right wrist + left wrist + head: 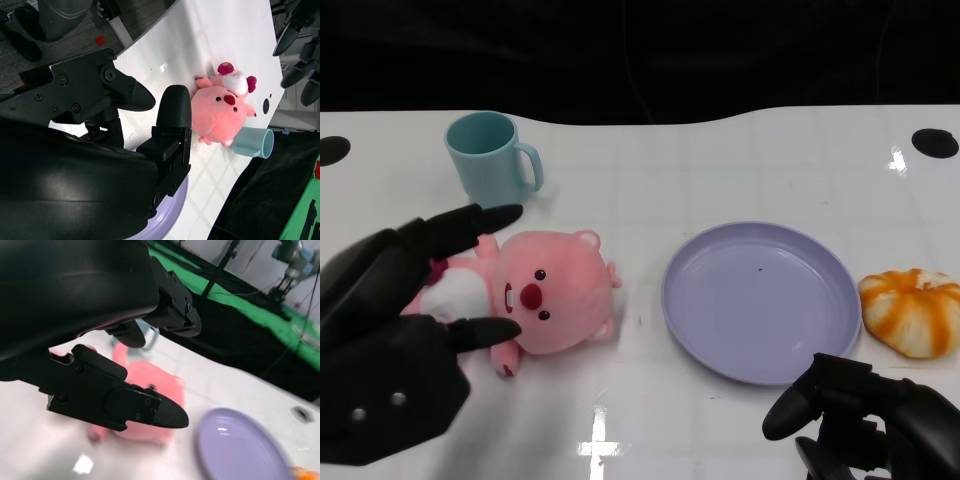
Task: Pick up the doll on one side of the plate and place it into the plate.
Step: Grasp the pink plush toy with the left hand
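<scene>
Your left hand (395,330) is nearer, fingers spread and holding nothing, flanking the doll (535,300), which lies left of the plate (760,300).

Doll (535,303) lies left of plate (760,300); cup (488,157) behind doll; pumpkin-shaped toy (912,311) just right of plate, all on table (720,160).

Head view looks down from above the table (720,170); each wrist view looks close past its own hand. All share the doll (545,295) and plate (760,300).
</scene>
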`<state>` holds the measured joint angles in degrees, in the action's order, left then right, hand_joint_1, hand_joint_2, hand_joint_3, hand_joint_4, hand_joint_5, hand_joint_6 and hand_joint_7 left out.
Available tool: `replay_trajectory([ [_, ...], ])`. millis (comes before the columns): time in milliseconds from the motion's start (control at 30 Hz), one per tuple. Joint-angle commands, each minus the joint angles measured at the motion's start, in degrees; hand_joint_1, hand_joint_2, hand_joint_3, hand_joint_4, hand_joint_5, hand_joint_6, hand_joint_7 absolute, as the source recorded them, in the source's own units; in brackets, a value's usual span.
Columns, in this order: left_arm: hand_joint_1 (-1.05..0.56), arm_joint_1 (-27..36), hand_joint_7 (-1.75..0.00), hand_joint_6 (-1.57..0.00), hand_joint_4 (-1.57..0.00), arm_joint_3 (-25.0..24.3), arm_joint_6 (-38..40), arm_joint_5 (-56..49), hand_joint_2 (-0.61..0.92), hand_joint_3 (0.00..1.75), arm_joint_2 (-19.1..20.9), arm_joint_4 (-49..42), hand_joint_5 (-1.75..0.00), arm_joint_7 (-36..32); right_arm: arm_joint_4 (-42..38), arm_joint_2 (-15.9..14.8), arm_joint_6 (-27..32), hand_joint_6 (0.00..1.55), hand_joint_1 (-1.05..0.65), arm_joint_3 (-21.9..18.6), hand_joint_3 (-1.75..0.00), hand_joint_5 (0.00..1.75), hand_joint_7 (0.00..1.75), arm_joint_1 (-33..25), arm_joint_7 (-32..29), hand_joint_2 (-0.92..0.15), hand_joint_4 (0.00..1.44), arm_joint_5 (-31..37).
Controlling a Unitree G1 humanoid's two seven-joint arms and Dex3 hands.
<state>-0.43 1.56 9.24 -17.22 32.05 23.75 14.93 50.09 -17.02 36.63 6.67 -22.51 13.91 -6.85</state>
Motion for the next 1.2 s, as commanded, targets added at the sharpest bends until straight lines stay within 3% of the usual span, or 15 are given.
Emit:
replay_trajectory([
  [33,-0.65,-2.88,-0.02,-0.33,-0.07,1.96,-0.64,-5.66,0.92,0.11,2.57,-2.63,-0.54,0.86,0.40,-0.52,-0.25,0.46,-0.11,-0.48,-0.88,1.74,1.39,0.15,0.13,-0.76,0.50,-0.29],
  [233,-0.69,-6.99,0.00,-0.31,-0.11,5.84,-0.50,-15.09,0.92,0.04,4.57,-7.43,-0.41,1.68,0.52,-0.40,-0.42,0.47,-0.11,-0.61,-0.88,1.75,1.40,-0.12,0.14,-0.76,0.50,-0.40],
  [667,-0.69,-16.12,0.00,-0.27,-0.07,13.11,-2.06,-25.95,0.91,0.00,4.60,-20.90,-0.34,3.68,1.25,-0.32,-0.13,0.47,-0.11,-0.68,-0.88,1.75,1.40,-0.59,0.10,-0.76,0.51,-0.53],
  [1200,-0.74,-27.27,0.00,-0.28,-0.10,22.72,-1.54,-32.79,0.92,0.01,-1.53,-40.00,-0.23,4.60,2.09,-0.51,-0.41,0.47,-0.12,0.19,-0.87,1.74,1.40,-0.92,0.02,-0.76,0.52,-0.01],
])
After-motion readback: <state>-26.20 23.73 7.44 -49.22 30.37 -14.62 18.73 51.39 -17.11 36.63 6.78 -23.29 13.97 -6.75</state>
